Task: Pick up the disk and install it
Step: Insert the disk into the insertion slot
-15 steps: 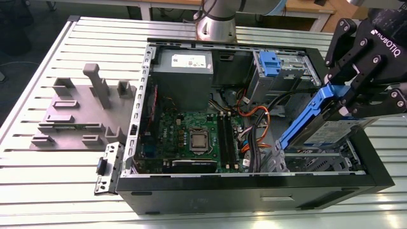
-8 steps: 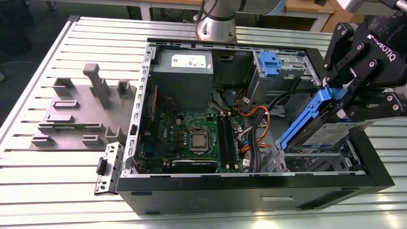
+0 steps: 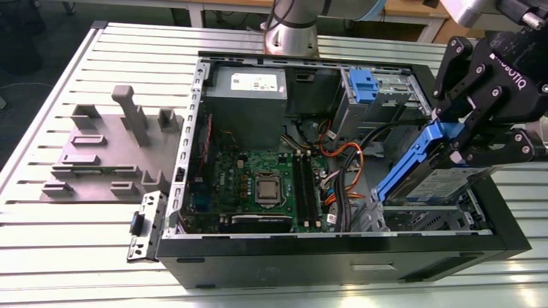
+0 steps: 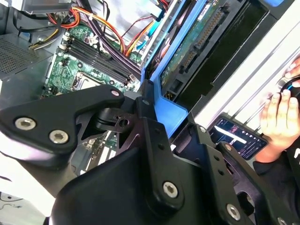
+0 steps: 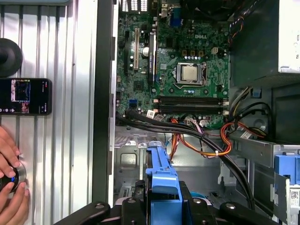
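The black robot gripper [image 3: 452,142] pinches its jaws on the blue plastic rail frame of the flat silver metal disk [image 3: 443,182], held tilted, partly inside the open black computer case [image 3: 342,247], at its near corner on the exterior view's right

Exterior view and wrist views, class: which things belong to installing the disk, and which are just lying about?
Belong to the job: the disk, held in the pincer; the open computer case.
Just lying about: the grey fixture block at the exterior view's left; the phone beside the case in the first wrist view.
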`<state>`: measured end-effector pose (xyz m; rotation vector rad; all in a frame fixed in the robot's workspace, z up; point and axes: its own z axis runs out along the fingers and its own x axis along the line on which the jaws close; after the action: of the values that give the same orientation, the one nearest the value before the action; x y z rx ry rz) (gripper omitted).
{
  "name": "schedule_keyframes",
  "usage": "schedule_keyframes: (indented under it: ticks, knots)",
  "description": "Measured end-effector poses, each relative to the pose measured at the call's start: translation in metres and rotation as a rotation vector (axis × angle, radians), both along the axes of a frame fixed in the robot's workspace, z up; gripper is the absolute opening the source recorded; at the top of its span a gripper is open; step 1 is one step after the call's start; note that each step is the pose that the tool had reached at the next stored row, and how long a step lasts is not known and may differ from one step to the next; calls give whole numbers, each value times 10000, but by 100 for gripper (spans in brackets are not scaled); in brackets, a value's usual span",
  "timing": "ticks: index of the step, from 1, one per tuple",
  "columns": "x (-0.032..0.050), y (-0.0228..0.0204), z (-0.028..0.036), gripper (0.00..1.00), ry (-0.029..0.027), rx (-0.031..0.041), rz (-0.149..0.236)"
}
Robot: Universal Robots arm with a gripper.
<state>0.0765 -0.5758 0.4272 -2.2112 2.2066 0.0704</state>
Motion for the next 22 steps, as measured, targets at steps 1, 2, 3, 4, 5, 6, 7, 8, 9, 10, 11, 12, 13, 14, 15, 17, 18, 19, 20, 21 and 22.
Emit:
schedule_keyframes:
  ticks: [1, 2, 3, 4, 5, 6, 7, 8, 9, 10, 11, 12, 13, 14, 15, 17, 18, 19, 20, 21, 22]
  knots:
    - [0, 0, -5, 37, 1, -1, -1]
    - [0, 0, -7, 37, 0, 0, -2]
    - [0, 0, -6, 37, 1, -1, -2]
    - [0, 0, -6, 37, 1, -2, -2]
    - [0, 0, -7, 37, 1, -2, -2]
    - [0, 0, -7, 37, 1, -2, -2]
    - [0, 0, -7, 37, 1, -1, -2]
    - [0, 0, -7, 37, 1, -2, -2]
    - [0, 0, -7, 37, 1, -1, -2]
    - [0, 0, -7, 37, 0, -1, -2]
    - [0, 0, -6, 38, 1, -3, -2]
    - [0, 0, -7, 38, 1, -2, -2]
    - [0, 0, -8, 44, 1, -2, -2]
    - [0, 0, -18, 44, -6, 2, -2]
    - [1, 0, -35, 50, -26, -1, -2]
    - [1, -2, -70, 50, -29, -2, 0]
    - [0, -3, -87, 50, -29, -3, -1]
    - [0, -4, -106, 50, -29, -2, -2]
    - [0, -6, -124, 50, -29, -2, -2]
    - [0, -7, -142, 49, -29, -2, -2]
    - [0, -9, -161, 49, -29, -3, -3]
